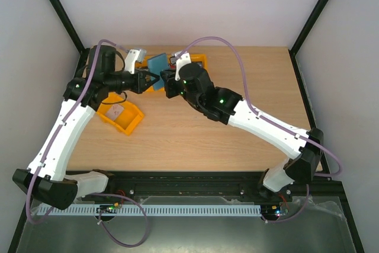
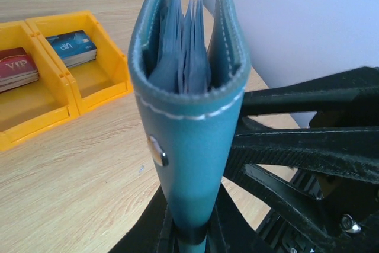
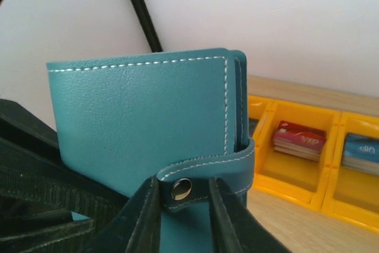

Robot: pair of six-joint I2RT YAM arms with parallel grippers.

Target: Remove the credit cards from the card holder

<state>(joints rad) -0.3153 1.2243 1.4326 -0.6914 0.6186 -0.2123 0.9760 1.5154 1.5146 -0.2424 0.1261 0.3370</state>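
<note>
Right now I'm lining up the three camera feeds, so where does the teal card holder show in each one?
Top external: card holder in the upper middle, slightly left.
Left wrist: card holder at centre, upright and edge-on, pockets showing at its top.
Right wrist: card holder left of centre, flat face and snap tab toward the camera.
Shared landmark: yellow bins.
</note>
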